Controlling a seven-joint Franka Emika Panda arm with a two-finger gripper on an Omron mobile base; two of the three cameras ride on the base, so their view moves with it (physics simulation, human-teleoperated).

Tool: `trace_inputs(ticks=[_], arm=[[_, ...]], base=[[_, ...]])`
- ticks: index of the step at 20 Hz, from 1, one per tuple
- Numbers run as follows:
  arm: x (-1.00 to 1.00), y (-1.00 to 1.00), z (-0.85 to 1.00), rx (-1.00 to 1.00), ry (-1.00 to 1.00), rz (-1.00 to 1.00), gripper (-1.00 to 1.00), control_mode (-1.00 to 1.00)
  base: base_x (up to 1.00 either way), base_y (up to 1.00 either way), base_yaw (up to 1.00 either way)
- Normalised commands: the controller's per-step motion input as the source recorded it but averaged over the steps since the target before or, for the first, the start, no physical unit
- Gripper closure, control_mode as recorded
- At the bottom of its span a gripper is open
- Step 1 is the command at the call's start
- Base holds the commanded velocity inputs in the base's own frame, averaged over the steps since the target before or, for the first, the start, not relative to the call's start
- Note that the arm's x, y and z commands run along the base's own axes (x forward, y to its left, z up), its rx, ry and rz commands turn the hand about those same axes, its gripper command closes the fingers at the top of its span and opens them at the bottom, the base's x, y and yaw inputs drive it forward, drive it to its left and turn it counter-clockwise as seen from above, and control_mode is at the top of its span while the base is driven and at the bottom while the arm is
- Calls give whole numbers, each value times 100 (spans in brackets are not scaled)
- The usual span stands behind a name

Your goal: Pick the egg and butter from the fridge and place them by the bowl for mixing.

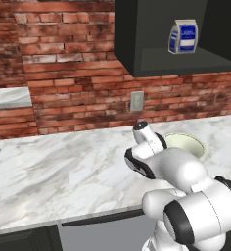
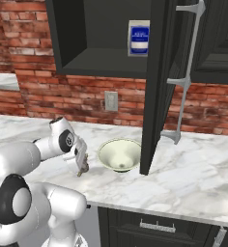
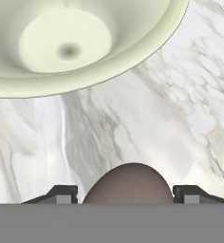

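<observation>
Nearest the hand camera, the gripper [image 3: 126,197] carries a brown egg [image 3: 128,182]. The egg sits between the two dark fingertips [image 3: 61,193], one on each side, with the jaws set fairly wide, about the egg's own width. Whether the pads press the shell cannot be confirmed, since the contact line falls at the frame edge; the egg's position between them suggests it is held.

Beneath and just beyond the egg lies the white marble counter [image 3: 147,123]. In the right base view the gripper [image 2: 80,164] hangs low over this counter, pointing down, with the egg [image 2: 82,168] at its tip, close to the surface.

Further on stands the bowl [image 3: 76,45], off-white with a pale greenish inside, empty. From the fingers it lies straight ahead along the hand's line of sight; in the right base view the bowl [image 2: 119,154] is just beside the gripper, toward the open dark cabinet door [image 2: 157,87]. The egg is near the bowl but apart from it.

Judgement: the egg is ready to be set down by the bowl; the butter remains to be fetched. Beyond, a brick wall [image 2: 34,82] backs the counter, with a blue-and-white carton [image 2: 139,37] in the cabinet above.
</observation>
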Motion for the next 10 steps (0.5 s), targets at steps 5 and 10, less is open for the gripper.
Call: trace_inputs(ticks=[5,10], arm=[[0,-4,-12,0,-7,0,100,-100],[0,0,-8,0,-2,0,-100,-100]], base=[[0,0,0],[0,0,0]])
